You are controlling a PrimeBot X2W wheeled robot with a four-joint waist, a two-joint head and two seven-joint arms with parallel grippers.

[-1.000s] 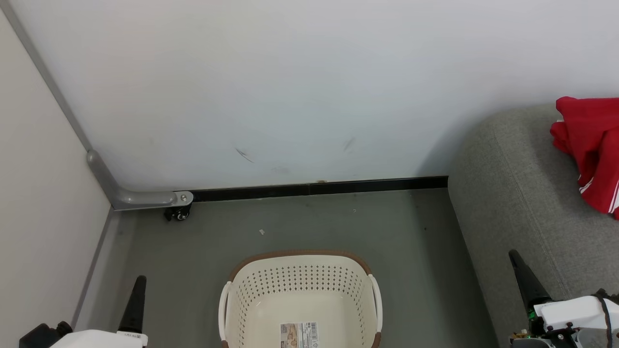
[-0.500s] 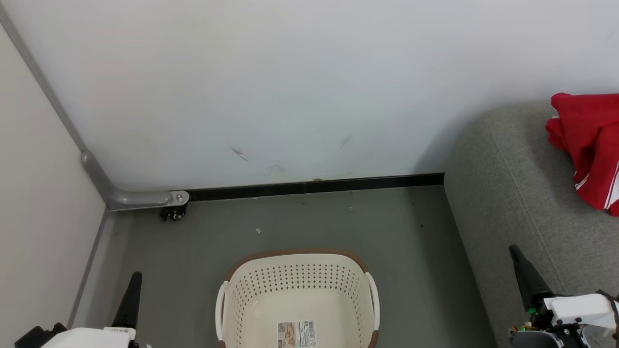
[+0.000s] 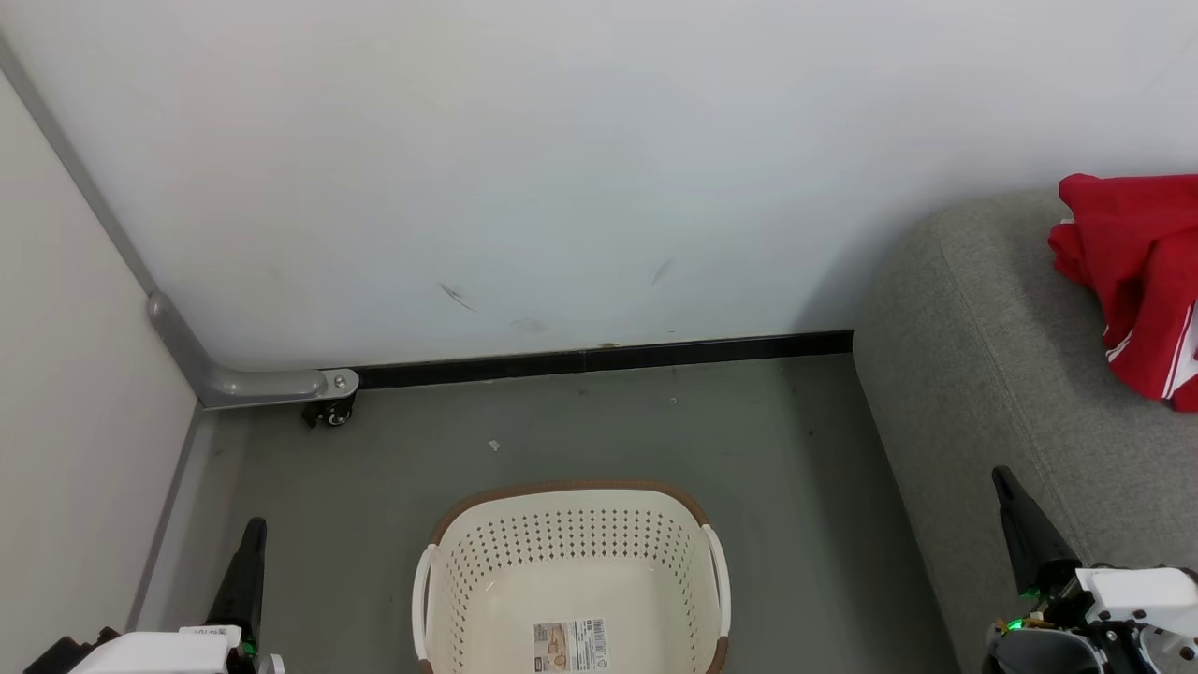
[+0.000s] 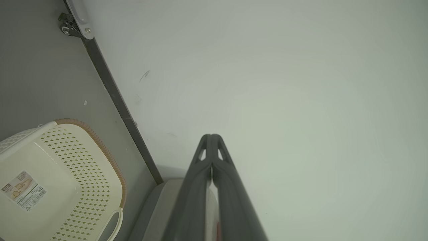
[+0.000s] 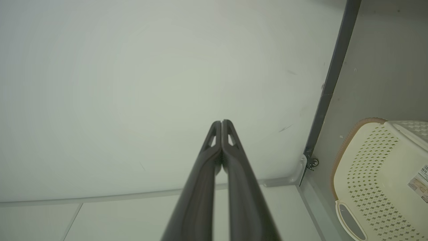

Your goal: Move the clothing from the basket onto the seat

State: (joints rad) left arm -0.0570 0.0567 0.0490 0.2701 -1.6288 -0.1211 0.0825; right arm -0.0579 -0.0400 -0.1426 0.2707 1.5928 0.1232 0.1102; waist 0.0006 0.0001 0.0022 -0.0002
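Observation:
The red clothing [image 3: 1137,285] with white stripes lies bunched on the grey seat [image 3: 992,374] at the right edge of the head view. On the floor at bottom centre stands the cream basket [image 3: 571,552], holding nothing but a label on its bottom; it also appears in the left wrist view as the basket [image 4: 67,174] and in the right wrist view as the basket [image 5: 374,174]. My left gripper [image 3: 251,538] is at the lower left, shut with nothing in it. My right gripper [image 3: 1006,487] is shut and bare, over the seat's front edge. The left gripper [image 4: 210,137] and right gripper [image 5: 221,122] both point at the wall.
A white wall with a black skirting [image 3: 599,358] closes the back. A second panel stands at the left, with a grey bracket [image 3: 271,384] and a small caster [image 3: 328,414] at the corner. Grey floor [image 3: 796,468] lies between basket and seat.
The whole head view has shifted slightly left and up, so the camera moved. Both grippers stay shut and sit a little higher in the picture.

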